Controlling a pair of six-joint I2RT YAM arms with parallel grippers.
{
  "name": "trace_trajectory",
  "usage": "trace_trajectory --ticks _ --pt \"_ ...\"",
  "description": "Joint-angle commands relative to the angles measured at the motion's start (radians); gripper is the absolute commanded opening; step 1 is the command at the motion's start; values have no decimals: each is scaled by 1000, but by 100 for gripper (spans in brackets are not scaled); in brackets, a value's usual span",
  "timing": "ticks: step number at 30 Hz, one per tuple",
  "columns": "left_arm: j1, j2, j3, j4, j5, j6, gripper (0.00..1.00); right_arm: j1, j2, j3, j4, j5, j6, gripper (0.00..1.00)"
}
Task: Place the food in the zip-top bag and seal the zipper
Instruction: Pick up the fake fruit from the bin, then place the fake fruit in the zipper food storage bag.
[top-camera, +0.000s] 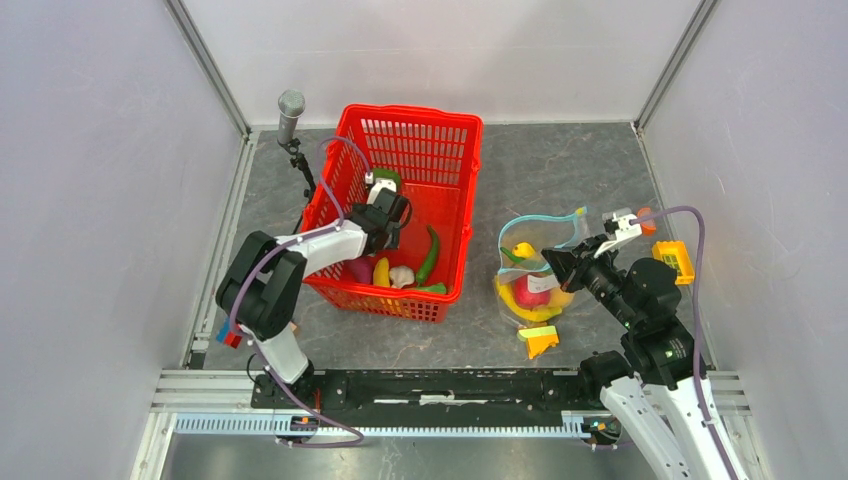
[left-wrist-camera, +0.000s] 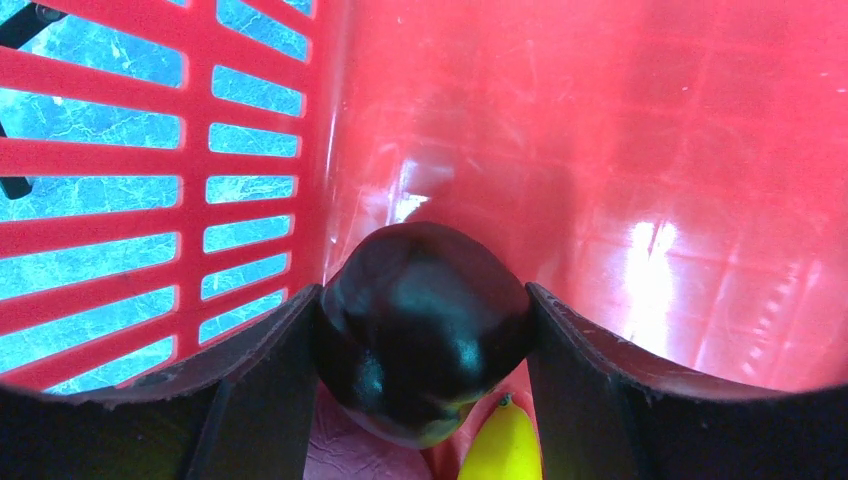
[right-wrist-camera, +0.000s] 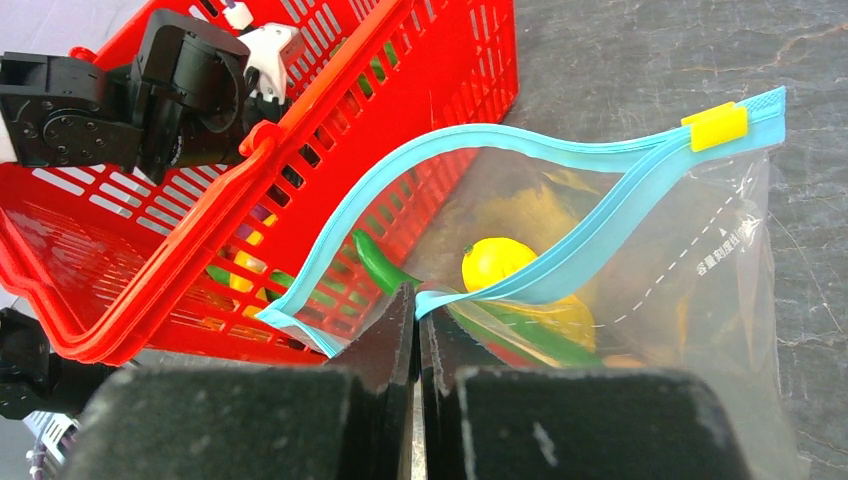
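Left wrist view: the left gripper (left-wrist-camera: 422, 305) clamps a dark, glossy eggplant (left-wrist-camera: 425, 330), one black finger pressed to each flank. It sits low inside the red basket (left-wrist-camera: 650, 150), near the latticed side wall. The tip of a yellow banana (left-wrist-camera: 500, 450) shows just beneath the eggplant. Seen from overhead, a long green pepper (top-camera: 430, 255) and a white garlic bulb (top-camera: 401, 276) lie in the basket by its near wall, close to that gripper.

At the right wrist, the right gripper (right-wrist-camera: 415, 300) has its fingers pressed together on the near lip of the zip-top bag (right-wrist-camera: 700, 260), pinching the light blue zipper (right-wrist-camera: 560, 150) strip. The mouth gapes open, the far lip arching away. A yellow slider (right-wrist-camera: 715, 127) is parked at the strip's far right end. Inside the clear pouch are a round yellow fruit (right-wrist-camera: 495, 262) and a second green pepper (right-wrist-camera: 380, 265), whose tip reaches the opening.

The bag rests on the grey table (top-camera: 560, 180) just right of the basket, apart from it. A block stack (top-camera: 540, 340) lies at the bag's near side, and a small yellow crate (top-camera: 675, 260) sits beyond the right arm.
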Motion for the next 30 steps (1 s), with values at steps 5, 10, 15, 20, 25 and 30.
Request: trace_trajectory --ticks 5,10,15,20,25,30 --pt "3 -210 -16 42 100 -12 40 3 -18 12 35 26 -13 4" --pt "1 -375 -56 107 324 -28 40 3 -7 8 49 21 0 4" --pt "-30 -478 -67 166 541 -69 41 3 5 -2 98 -18 23 4" --pt "-69 -596 -68 211 623 -76 42 3 97 136 62 -6 -131 5" --pt "-81 -687 -62 240 687 -106 46 3 257 279 -15 -106 -241 0" --pt "-89 -741 -60 254 720 -130 46 3 235 146 43 -179 -204 0"
